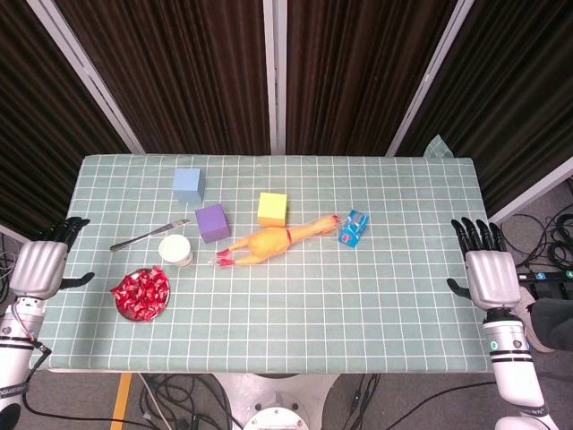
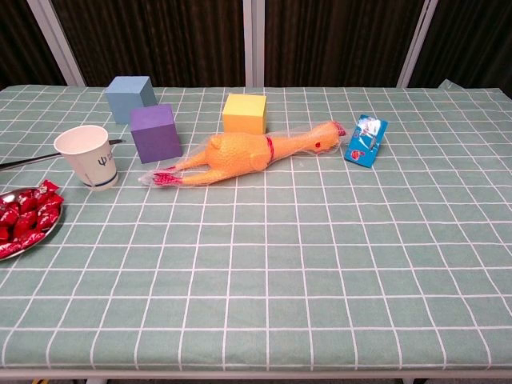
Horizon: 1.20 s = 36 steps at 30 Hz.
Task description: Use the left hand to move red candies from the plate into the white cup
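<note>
Left hand (image 1: 38,266) sits at the left edge of the head view, off the table's (image 1: 376,305) side, fingers spread and holding nothing. Right hand (image 1: 488,273) mirrors it at the right edge, likewise spread and unloaded. Red candies (image 1: 141,292) are heaped on the plate (image 1: 134,315) at lower left, near the left hand. White cup (image 1: 175,250) stands upright just above-right of the plate. A knife (image 1: 148,234) lies beside the cup; purple block (image 1: 212,222), blue block (image 1: 188,184), yellow block (image 1: 272,209), rubber chicken (image 1: 269,242) and blue packet (image 1: 354,227) occupy the centre.
</note>
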Motion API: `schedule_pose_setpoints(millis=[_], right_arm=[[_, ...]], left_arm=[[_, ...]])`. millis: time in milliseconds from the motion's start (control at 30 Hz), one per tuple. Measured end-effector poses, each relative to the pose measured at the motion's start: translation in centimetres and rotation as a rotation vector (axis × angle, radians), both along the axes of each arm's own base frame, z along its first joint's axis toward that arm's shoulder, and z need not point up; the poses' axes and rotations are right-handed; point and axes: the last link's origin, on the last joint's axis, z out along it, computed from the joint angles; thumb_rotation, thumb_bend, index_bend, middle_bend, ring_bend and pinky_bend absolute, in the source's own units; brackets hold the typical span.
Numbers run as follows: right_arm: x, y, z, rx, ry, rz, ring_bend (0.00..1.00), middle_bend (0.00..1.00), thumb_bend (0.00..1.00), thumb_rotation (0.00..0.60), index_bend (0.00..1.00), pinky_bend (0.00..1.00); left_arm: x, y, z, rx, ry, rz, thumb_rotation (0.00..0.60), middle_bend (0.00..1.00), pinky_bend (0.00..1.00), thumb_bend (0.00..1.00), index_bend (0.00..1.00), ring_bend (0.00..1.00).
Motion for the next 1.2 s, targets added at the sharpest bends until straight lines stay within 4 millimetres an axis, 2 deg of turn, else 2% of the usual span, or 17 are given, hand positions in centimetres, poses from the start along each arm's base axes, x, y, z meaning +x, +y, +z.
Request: schedule_pose_setpoints(millis=[233, 533, 667, 700, 867, 967, 1067, 1200], right_arm=[[0.1, 0.2, -0.1, 0.015, -0.023, 0.030, 0.00, 0.06, 0.10, 0.600, 0.00, 0.00], [0.0, -0.1, 0.3, 0.004, -0.055, 0.045, 0.00, 0.06, 0.10, 0.600, 0.00, 0.00], [0.4, -0.3, 0.2, 0.010, -0.065, 0.058, 0.00, 0.07, 0.10, 0.600, 0.00, 0.00], [0.5, -0.4, 0.2, 0.013, -0.065, 0.061, 0.00, 0.07, 0.10, 0.600, 0.00, 0.00], [1.0, -0.8, -0.1, 0.018, -0.068, 0.070, 0.00, 0.07, 0.10, 0.600, 0.00, 0.00], [1.3, -1.0, -0.1, 0.017, -0.067, 0.076, 0.00, 0.07, 0.10, 0.600, 0.00, 0.00], [1.6, -1.1, -0.2, 0.016, -0.073, 0.081, 0.00, 0.07, 0.10, 0.600, 0.00, 0.00], [1.8, -1.0, -0.4, 0.019, -0.081, 0.084, 0.00, 0.07, 0.10, 0.600, 0.00, 0.00]], left_arm=[[0.7, -1.0, 0.1, -0.010, -0.015, -0.023, 0.598, 0.25, 0.28, 0.04, 0.21, 0.20], [0.5, -1.8, 0.7, -0.048, 0.014, -0.003, 0.600, 0.25, 0.30, 0.04, 0.21, 0.20], [0.3, -1.8, 0.3, -0.092, 0.021, 0.018, 0.600, 0.25, 0.49, 0.04, 0.22, 0.26], [0.2, -1.7, 0.1, -0.109, 0.027, 0.026, 0.600, 0.25, 0.51, 0.04, 0.22, 0.27], [-0.5, -1.2, -0.9, -0.159, 0.073, 0.047, 0.600, 0.43, 0.76, 0.05, 0.33, 0.49], [-0.9, -1.0, -1.7, -0.202, 0.087, 0.068, 0.600, 0.44, 0.83, 0.05, 0.38, 0.57], [-1.1, -0.6, -2.4, -0.236, 0.100, 0.093, 0.600, 0.44, 0.86, 0.05, 0.42, 0.63], [-1.4, -0.4, -3.6, -0.293, 0.097, 0.149, 0.600, 0.44, 0.87, 0.05, 0.40, 0.64]])
